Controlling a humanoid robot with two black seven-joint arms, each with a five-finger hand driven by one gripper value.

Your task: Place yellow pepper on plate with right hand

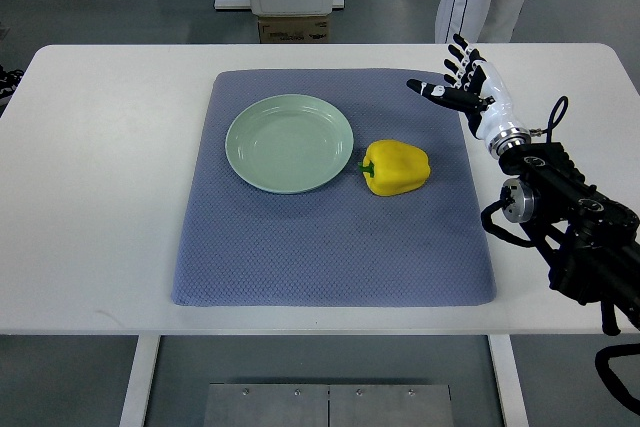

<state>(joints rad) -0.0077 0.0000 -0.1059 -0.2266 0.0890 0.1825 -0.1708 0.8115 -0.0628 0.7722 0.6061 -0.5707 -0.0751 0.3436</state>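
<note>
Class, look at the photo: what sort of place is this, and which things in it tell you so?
Probably a robotics lab or test bay: a robot's right hand hovers over a white table, a plate and yellow pepper sit staged on a grey mat, and the floor is bare.

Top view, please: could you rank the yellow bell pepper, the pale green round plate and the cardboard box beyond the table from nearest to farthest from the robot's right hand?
From the right hand, fingers spread and empty:
1. Yellow bell pepper, on the blue-grey mat, just right of the plate.
2. Pale green round plate, mat's left half.
3. Cardboard box, past the table's far edge.
</note>
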